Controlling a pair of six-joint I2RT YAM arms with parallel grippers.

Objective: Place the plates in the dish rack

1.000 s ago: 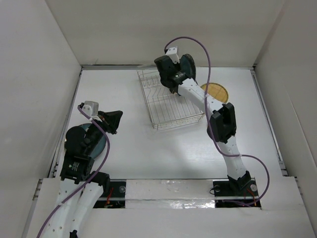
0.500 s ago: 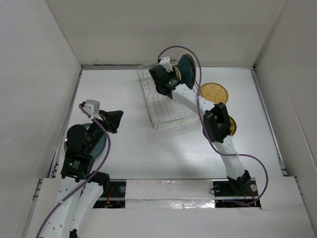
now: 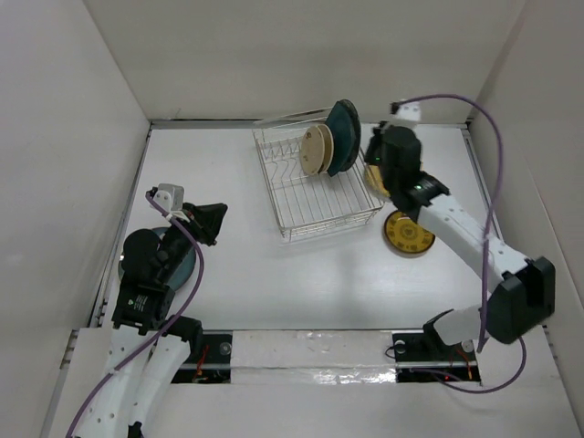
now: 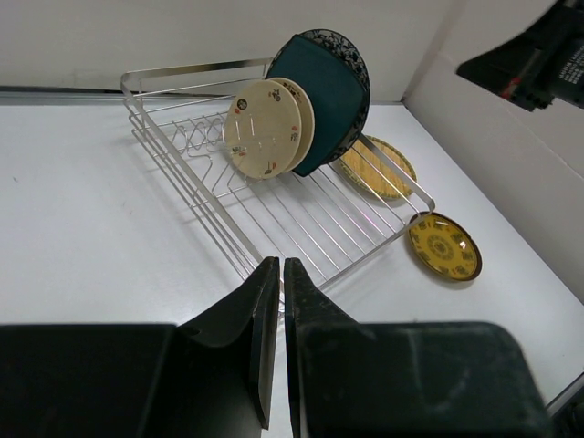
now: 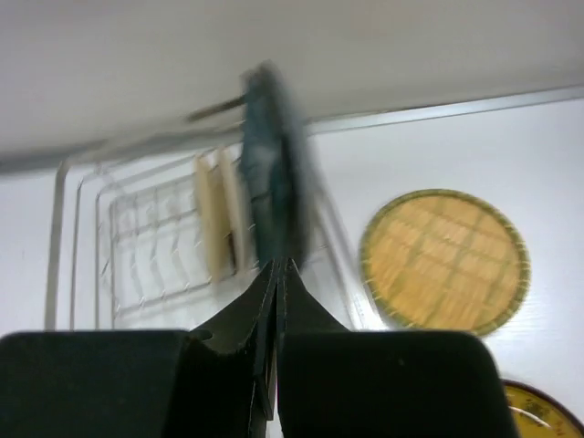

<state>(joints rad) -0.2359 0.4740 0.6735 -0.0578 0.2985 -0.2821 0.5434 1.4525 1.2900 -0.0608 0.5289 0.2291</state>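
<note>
Swung off the silver wire dish rack (image 3: pixel 310 205) toward three o'clock, right gripper (image 5: pixel 276 266) is pinched closed, empty; left gripper (image 4: pixel 275 266) likewise, at eight o'clock.

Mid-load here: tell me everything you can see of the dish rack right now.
The dish rack is a rectangular silver wire basket with a raised rim and rows of upright tines. It sits slightly skewed on the white table, toward the far side. Two cream plates and a dark teal plate stand on edge in its far slots; the near slots are bare. A woven gold plate lies against its right side.
</note>
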